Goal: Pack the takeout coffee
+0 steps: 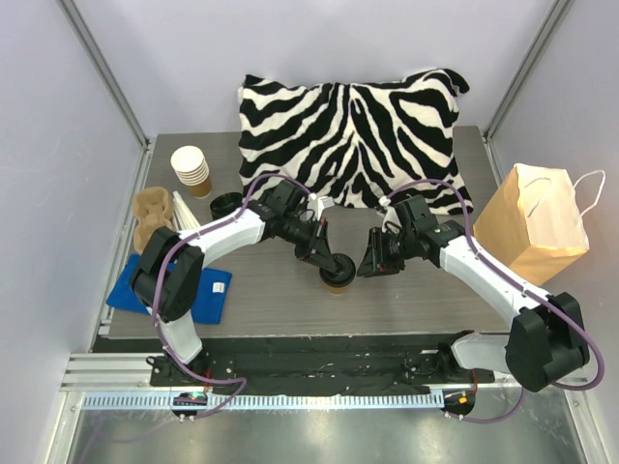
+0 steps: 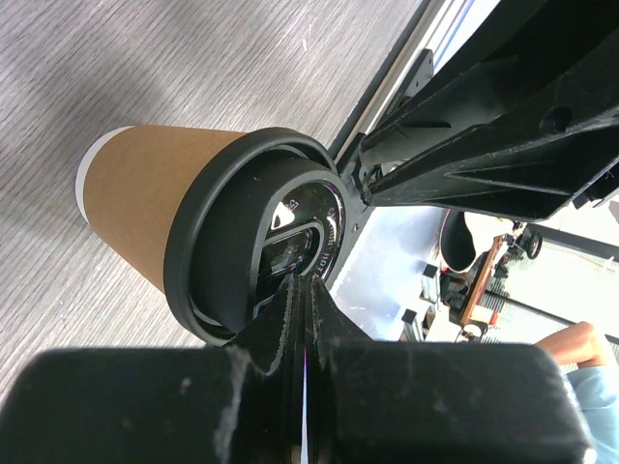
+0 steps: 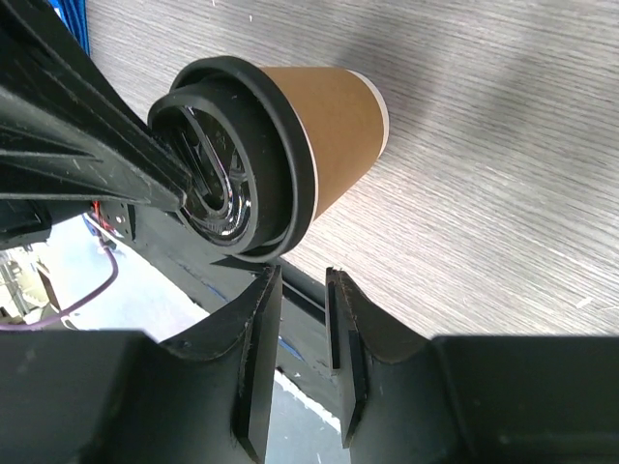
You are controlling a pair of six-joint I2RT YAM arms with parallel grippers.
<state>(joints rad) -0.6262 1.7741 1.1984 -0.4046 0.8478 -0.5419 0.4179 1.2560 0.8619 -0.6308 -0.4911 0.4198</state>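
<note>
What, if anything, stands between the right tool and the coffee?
Nothing visible. The right tool, jaws apart, sits just short of the coffee with an open gap between them. The left tool, shut, touches the top of the lid, out of that gap.

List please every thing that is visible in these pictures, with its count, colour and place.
takeout coffee: one, brown cup with black lid, table centre
cushion: one, black-and-white zebra stripes, back centre
paper cups: one stack, brown and white, back left
lids: one small stack, black, right of the paper cups
cup carrier: one, brown cardboard, left edge
mat: one, blue, front left, partly under the left arm
paper bag: one, brown with white handles, right edge
table: one, grey wood grain
left end effector: one, black, shut, tips on the coffee's lid
right end effector: one, black, open, beside the coffee, empty
</note>
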